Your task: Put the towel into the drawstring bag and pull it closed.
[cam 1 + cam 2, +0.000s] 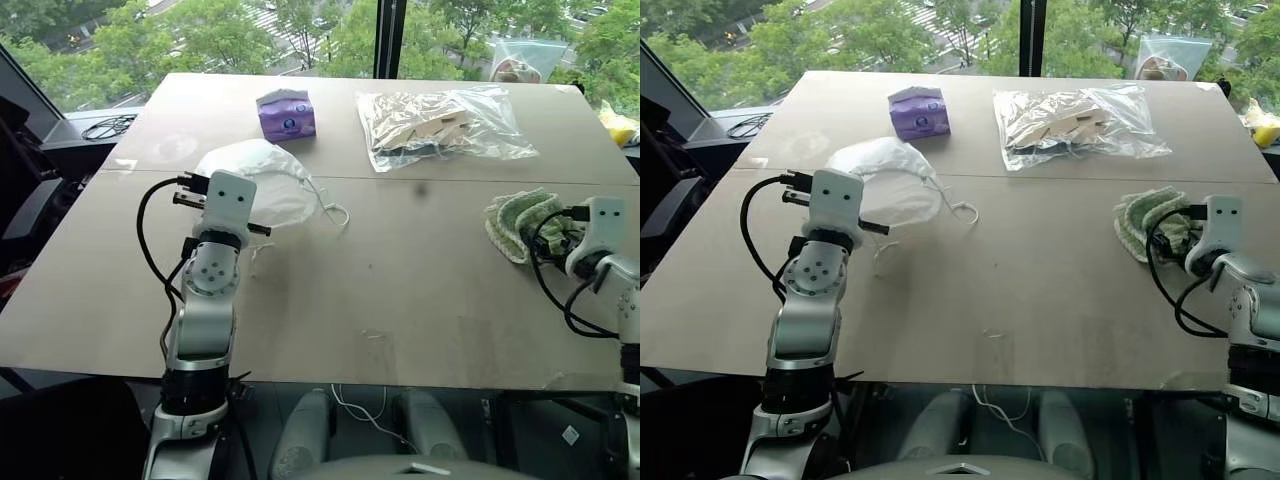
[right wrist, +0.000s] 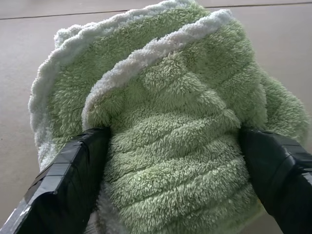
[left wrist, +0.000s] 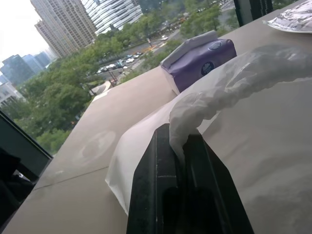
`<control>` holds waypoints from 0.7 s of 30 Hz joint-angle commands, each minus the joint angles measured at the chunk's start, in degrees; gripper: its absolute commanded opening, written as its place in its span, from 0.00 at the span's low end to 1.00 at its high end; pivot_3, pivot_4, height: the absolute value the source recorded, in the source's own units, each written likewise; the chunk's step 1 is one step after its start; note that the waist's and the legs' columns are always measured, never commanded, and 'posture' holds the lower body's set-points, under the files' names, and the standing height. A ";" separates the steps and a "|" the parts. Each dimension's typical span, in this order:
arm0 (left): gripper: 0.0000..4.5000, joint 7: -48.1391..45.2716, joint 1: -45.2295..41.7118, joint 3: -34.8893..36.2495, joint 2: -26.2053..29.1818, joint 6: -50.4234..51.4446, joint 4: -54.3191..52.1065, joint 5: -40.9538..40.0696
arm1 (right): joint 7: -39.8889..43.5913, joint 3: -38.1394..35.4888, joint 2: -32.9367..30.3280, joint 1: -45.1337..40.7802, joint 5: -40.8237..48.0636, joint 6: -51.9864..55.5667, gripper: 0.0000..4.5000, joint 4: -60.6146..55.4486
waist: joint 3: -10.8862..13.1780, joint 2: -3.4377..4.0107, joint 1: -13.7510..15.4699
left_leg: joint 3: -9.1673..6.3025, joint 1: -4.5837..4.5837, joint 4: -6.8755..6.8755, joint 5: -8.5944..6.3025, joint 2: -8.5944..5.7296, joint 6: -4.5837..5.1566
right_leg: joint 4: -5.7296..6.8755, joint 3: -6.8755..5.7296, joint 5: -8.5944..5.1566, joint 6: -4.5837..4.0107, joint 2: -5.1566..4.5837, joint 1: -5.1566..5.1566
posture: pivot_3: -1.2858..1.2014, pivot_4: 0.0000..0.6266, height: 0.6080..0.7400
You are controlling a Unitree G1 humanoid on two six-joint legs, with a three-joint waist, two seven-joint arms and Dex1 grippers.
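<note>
The pick-up step is judged to be in hand: the edge of the drawstring bag (image 3: 229, 78), which lies on the left of the surface (image 1: 400, 290) near the purple tissue box (image 1: 287, 113), is pinched between the pressed-together fingers of the left hand (image 3: 180, 161). At the right edge, the towel (image 2: 175, 122) is straddled by the widely spread fingers of the right hand (image 2: 170, 175). Next, that hand would have to be clamped on the towel, and the bag's mouth held open.

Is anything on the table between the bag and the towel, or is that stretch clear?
Bare tabletop lies between the bag and the towel, seen in both eye views. The cord trails just off the bag.
</note>
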 commanded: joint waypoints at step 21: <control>0.00 0.40 -3.33 0.43 0.49 -2.44 2.28 -2.12 | 3.97 17.42 0.12 -4.86 -12.89 -0.73 0.07 17.17 | -0.89 -1.47 -1.07 | -0.09 1.42 -0.05 0.00 0.16 -0.01 | -0.31 -0.13 -0.03 0.04 0.11 1.51 | 0.52 0.24 1.00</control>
